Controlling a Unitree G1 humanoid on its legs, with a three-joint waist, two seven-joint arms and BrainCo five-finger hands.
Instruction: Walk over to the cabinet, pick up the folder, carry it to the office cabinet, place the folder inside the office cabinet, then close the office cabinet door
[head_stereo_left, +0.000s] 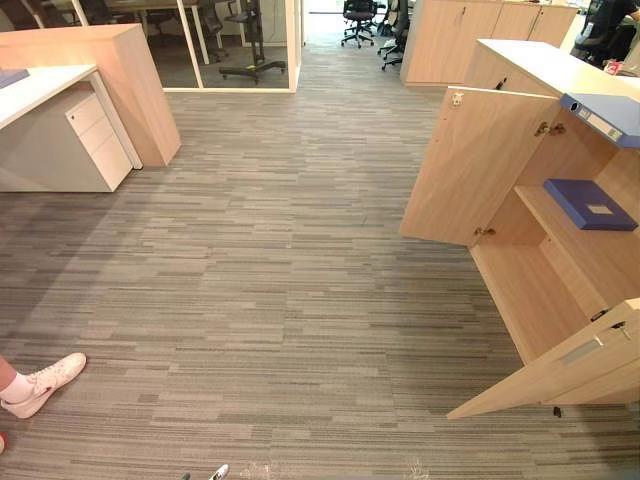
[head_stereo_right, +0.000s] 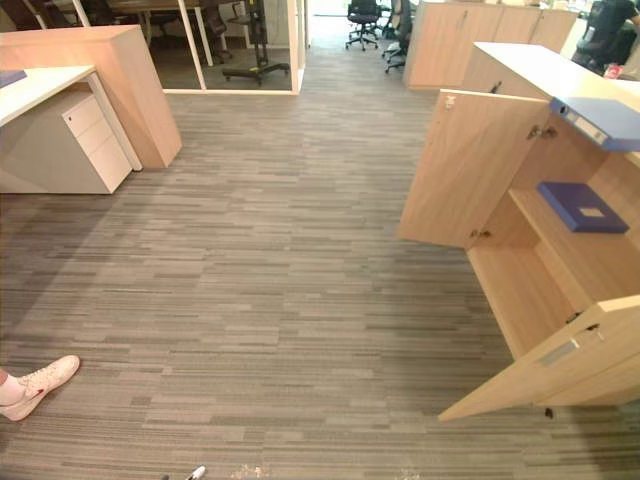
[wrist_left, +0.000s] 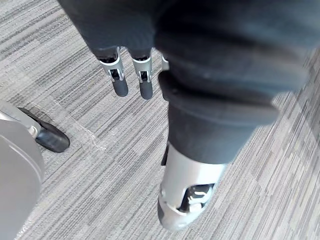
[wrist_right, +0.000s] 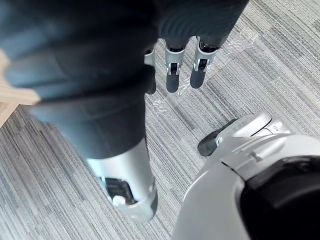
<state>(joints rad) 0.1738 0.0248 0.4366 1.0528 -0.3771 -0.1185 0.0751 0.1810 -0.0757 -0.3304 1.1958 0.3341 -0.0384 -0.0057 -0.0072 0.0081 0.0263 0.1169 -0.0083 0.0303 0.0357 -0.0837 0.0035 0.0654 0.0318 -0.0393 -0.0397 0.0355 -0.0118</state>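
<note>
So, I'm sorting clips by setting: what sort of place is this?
Probably an office: a desk with a drawer unit, rolling chairs at the back, and an open cabinet with a blue folder on its shelf.

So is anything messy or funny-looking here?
The cabinet stands with both doors wide open, and the blue binder on top seems to poke past its front edge. Nothing looks spilled or broken.

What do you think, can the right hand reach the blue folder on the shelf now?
Probably not yet: the right hand hangs down over the carpet, away from the folder. The cabinet doors stand open, so nothing blocks the shelf.
</note>
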